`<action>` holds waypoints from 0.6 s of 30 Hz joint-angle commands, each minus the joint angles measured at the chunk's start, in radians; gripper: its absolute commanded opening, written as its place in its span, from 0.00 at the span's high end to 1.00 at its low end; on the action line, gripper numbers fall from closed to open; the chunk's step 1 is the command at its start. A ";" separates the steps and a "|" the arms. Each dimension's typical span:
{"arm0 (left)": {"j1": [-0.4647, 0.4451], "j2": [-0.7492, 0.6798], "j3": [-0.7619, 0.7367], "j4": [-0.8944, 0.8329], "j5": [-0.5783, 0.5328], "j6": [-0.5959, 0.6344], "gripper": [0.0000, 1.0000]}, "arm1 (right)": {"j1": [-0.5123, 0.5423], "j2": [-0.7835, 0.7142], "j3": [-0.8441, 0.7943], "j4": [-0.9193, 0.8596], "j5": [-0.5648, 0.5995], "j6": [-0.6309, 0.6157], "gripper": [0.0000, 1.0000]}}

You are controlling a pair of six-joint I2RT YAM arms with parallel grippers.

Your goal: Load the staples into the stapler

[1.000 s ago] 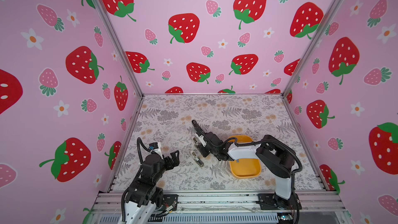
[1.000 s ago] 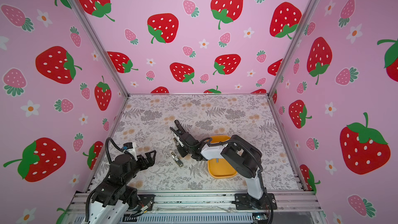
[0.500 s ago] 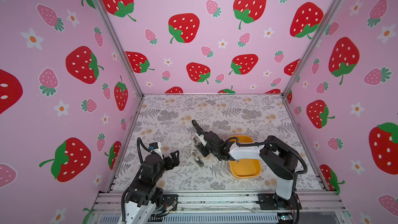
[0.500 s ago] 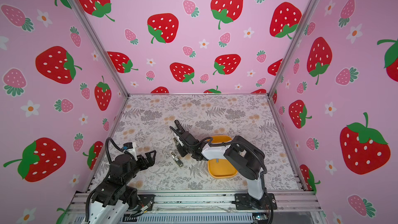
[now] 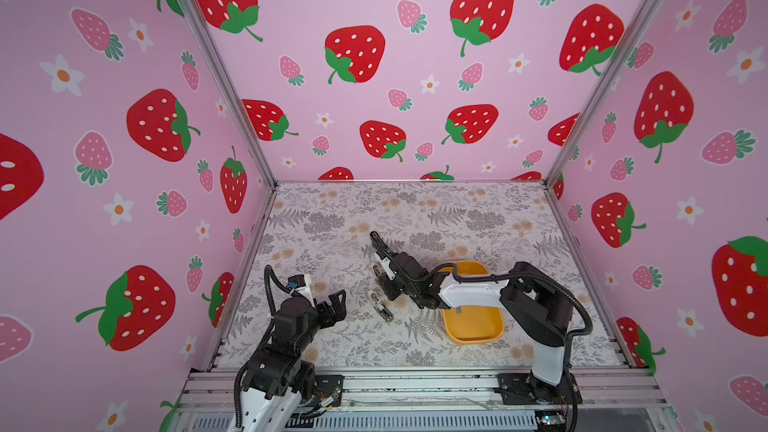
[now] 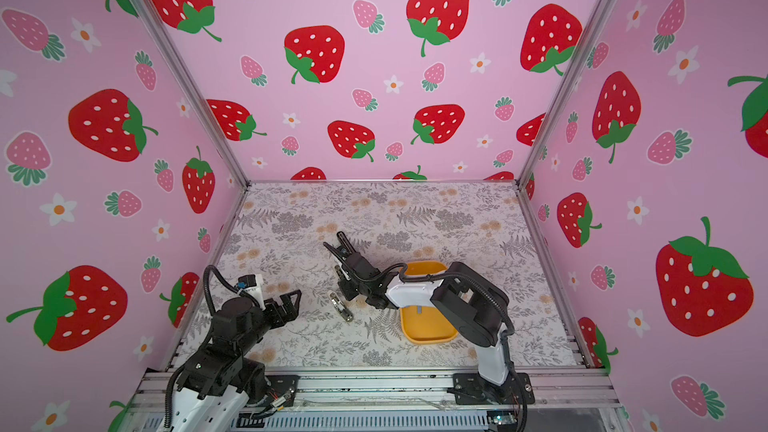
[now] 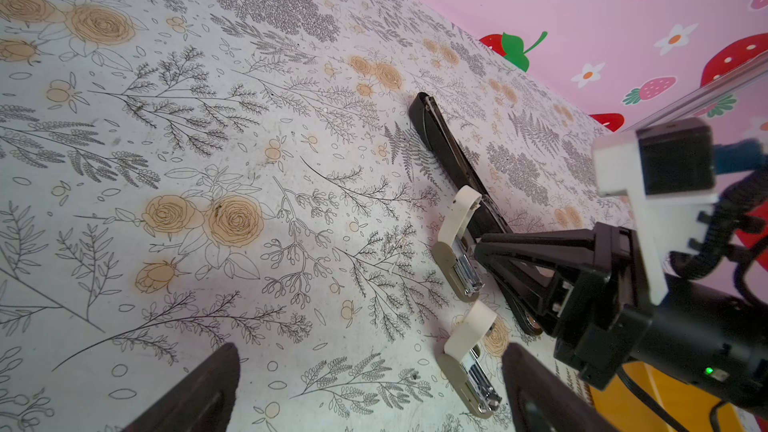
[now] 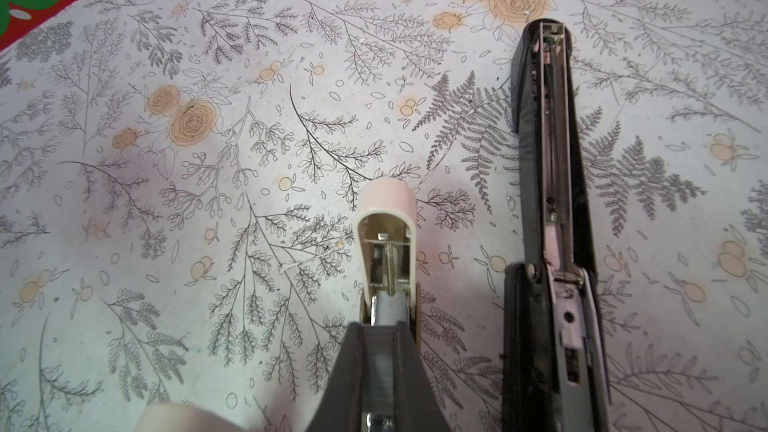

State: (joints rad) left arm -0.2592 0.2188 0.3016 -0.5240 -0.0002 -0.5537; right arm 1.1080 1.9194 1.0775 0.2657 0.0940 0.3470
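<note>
The black stapler (image 8: 548,184) lies opened flat on the floral mat, its metal channel bare; it also shows as the stapler (image 5: 376,241) (image 6: 341,243) (image 7: 444,147). My right gripper (image 8: 380,334) is shut on a grey strip of staples (image 8: 380,363). It hovers at the open mouth of a small white-topped stapler (image 8: 386,243), just beside the black one. In both top views the right gripper (image 5: 384,280) (image 6: 345,284) sits mid-mat. My left gripper (image 7: 365,396) (image 5: 334,301) (image 6: 291,301) stands open and empty, near the front left.
A second small white-topped stapler (image 7: 467,363) (image 5: 380,305) lies open between the two grippers. A yellow tray (image 5: 473,326) (image 6: 424,326) sits under the right arm's forearm. Pink strawberry walls close in the mat on three sides.
The right arm's elbow has shifted slightly, while its gripper stays over the small stapler with the strip. The left arm has not moved.
</note>
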 commanded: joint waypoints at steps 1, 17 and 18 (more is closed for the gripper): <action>-0.003 -0.003 -0.010 0.011 -0.016 -0.003 0.00 | 0.003 0.028 0.026 -0.014 0.011 0.015 0.89; -0.003 -0.002 -0.010 0.011 -0.017 -0.002 0.01 | -0.002 0.049 0.030 -0.009 0.003 0.023 0.89; -0.003 -0.002 -0.009 0.011 -0.017 -0.003 0.00 | -0.002 0.050 0.028 -0.007 0.003 0.023 0.89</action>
State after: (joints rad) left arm -0.2592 0.2188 0.3016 -0.5240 -0.0002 -0.5537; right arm 1.1069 1.9499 1.0786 0.2615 0.0948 0.3542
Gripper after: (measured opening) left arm 0.995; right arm 0.129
